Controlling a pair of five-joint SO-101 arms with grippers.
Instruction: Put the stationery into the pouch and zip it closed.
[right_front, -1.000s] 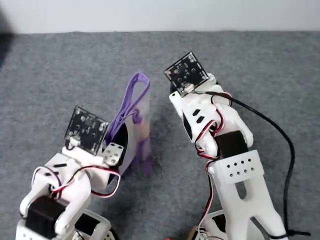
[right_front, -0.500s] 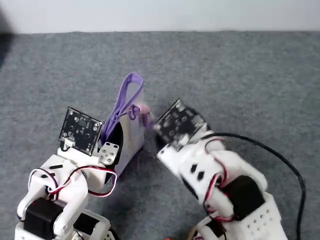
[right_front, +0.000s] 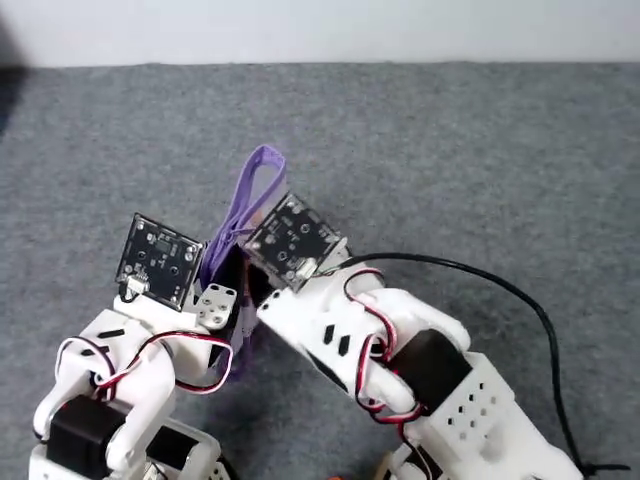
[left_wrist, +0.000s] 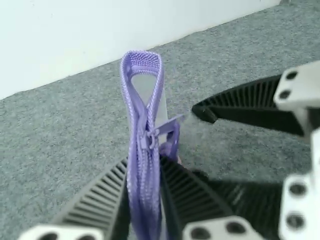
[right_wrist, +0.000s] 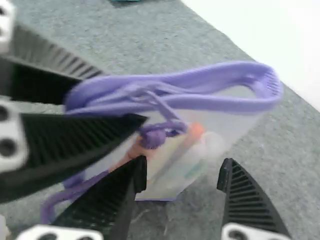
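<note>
The clear pouch with a purple zipper (right_front: 255, 190) is held up above the grey mat. My left gripper (left_wrist: 145, 166) is shut on its near end, with black fingers (left_wrist: 102, 195) on both sides of the zipper band. The zipper pull (left_wrist: 149, 141) sits partway along; beyond it the zipper gapes in a loop (left_wrist: 142, 62). Stationery (right_wrist: 192, 137), orange and white, shows through the pouch wall (right_wrist: 220, 125). My right gripper (right_wrist: 184, 162) is open, its fingers (right_wrist: 117, 200) straddling the pouch's lower side, close to the purple pull cord (right_wrist: 155, 136).
Grey carpet-like mat (right_front: 480, 160) covers the table, with a white wall at the far edge. The right arm's black cable (right_front: 540, 320) trails at the right. The right arm's wrist board (right_front: 293, 240) hangs over the pouch, close beside the left arm's board (right_front: 158, 260).
The right arm has swung from the pouch's far right side down and left until its wrist sits over the pouch. The pouch and left gripper shifted slightly left early on.
</note>
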